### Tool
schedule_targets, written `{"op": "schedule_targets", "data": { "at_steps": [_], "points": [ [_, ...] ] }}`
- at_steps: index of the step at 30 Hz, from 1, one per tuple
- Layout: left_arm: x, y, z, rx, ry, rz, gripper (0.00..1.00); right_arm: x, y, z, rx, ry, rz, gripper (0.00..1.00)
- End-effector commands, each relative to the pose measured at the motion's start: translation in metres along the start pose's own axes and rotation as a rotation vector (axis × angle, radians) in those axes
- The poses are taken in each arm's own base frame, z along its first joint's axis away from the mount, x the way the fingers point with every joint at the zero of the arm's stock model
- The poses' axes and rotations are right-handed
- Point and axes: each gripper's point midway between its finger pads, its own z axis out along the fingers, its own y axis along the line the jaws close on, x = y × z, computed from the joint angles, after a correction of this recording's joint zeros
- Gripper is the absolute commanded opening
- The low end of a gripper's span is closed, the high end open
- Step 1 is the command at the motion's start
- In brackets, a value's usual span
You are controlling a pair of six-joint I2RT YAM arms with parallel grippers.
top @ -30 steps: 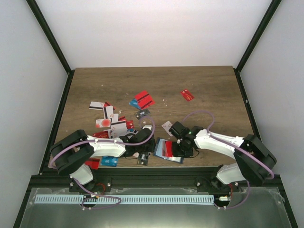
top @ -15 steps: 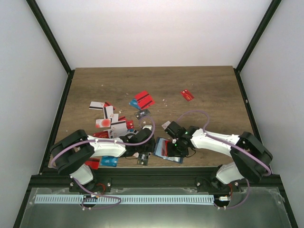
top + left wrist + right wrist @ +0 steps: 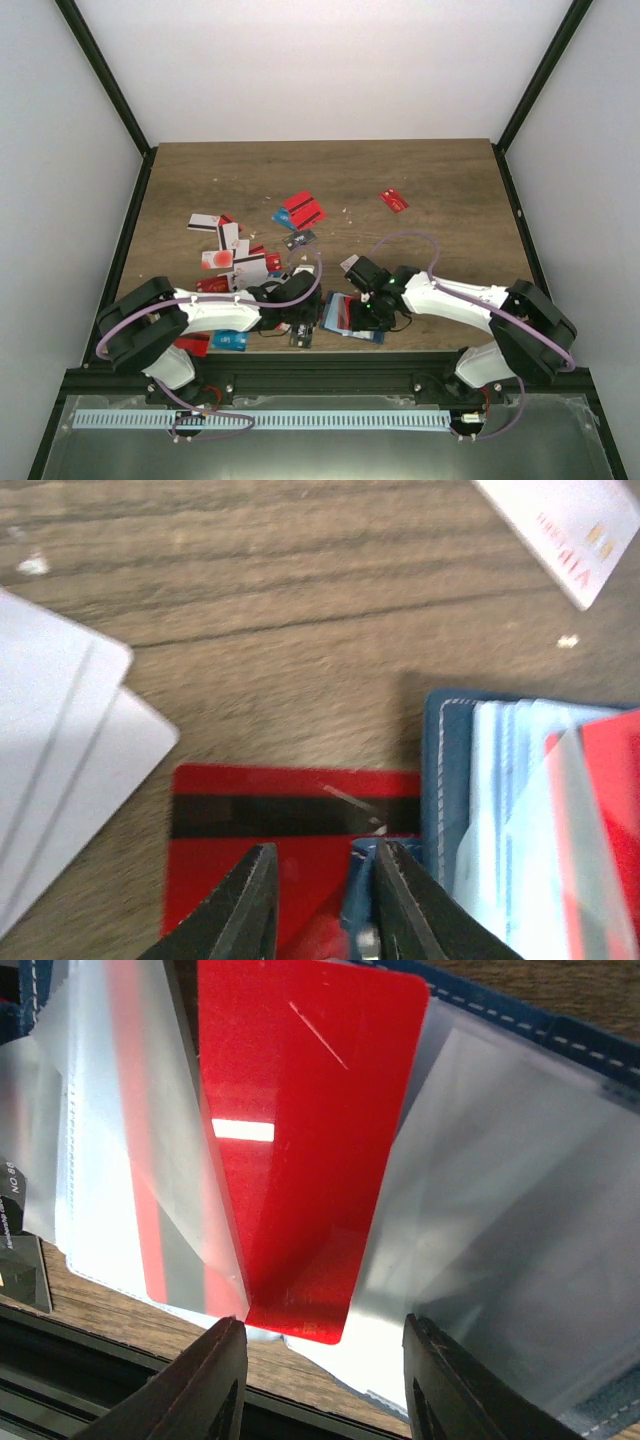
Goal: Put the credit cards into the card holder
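**Card holder (image 3: 348, 318) at the middle of the tabletop's (image 3: 450, 180) near edge, opened flat between the two pincers.**

Over the last second the right pincer (image 3: 322, 1325) has been carried a little toward the left edge, over the holder. Its jaws have been widened and now stand spread, with nothing pinched. A red card (image 3: 300, 1110) is seen lying lengthwise among the clear sleeves (image 3: 500, 1160), its near end between the parted fingers. Whether it sits fully inside a pocket or only between two leaves cannot be told. It is judged that this card has just been let go and may need to be pushed home.

The left pincer (image 3: 322, 855), pressed together a moment ago, is now narrowly parted. A blue scrap, seemingly of the holder's edge, lies against one finger, and no pinch is seen. If the holder was being steadied here, it is now free to slide.

Most of the task is judged to remain. A striped red card (image 3: 260, 820) lies flat under the left pincer, abutting the holder's edge. White cards (image 3: 60, 740) overlap just beside it, and a white chip card (image 3: 565, 530) lies farther off. The loose cards (image 3: 235, 255) are scattered between the left edge and the centre, and a single red one (image 3: 394, 200) lies well apart toward the far right corner. Being thin and flat on the wood, all are expected to resist pickup, and the floppy sleeves may spring closed.
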Motion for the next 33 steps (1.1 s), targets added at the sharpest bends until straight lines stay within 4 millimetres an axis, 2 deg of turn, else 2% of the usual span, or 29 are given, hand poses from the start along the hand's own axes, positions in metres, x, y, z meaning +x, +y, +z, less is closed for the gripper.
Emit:
{"op": "schedule_targets", "data": {
  "at_steps": [1, 5, 9, 15, 19, 25, 33],
  "points": [
    [0.024, 0.044, -0.013, -0.183, 0.089, 0.060, 0.33, -0.005, 0.005, -0.010, 0.001, -0.030, -0.022, 0.45],
    [0.017, 0.037, -0.027, -0.164, 0.082, 0.087, 0.37, -0.007, 0.003, -0.009, 0.010, -0.040, -0.026, 0.45],
    [0.014, 0.014, -0.038, -0.037, 0.079, 0.150, 0.35, -0.011, -0.001, -0.013, 0.042, -0.066, -0.031, 0.44],
    [0.014, -0.013, -0.046, 0.119, 0.076, 0.203, 0.28, -0.016, -0.002, -0.014, 0.051, -0.093, -0.043, 0.44],
    [0.018, -0.029, -0.043, 0.199, 0.100, 0.222, 0.21, -0.020, -0.005, -0.014, 0.075, -0.108, -0.044, 0.42],
    [0.025, -0.028, -0.029, 0.189, 0.135, 0.230, 0.11, -0.025, -0.008, -0.015, 0.103, -0.130, -0.048, 0.39],
    [0.036, -0.025, -0.012, 0.177, 0.178, 0.231, 0.08, -0.027, -0.013, -0.011, 0.129, -0.128, -0.055, 0.35]
  ]
}}
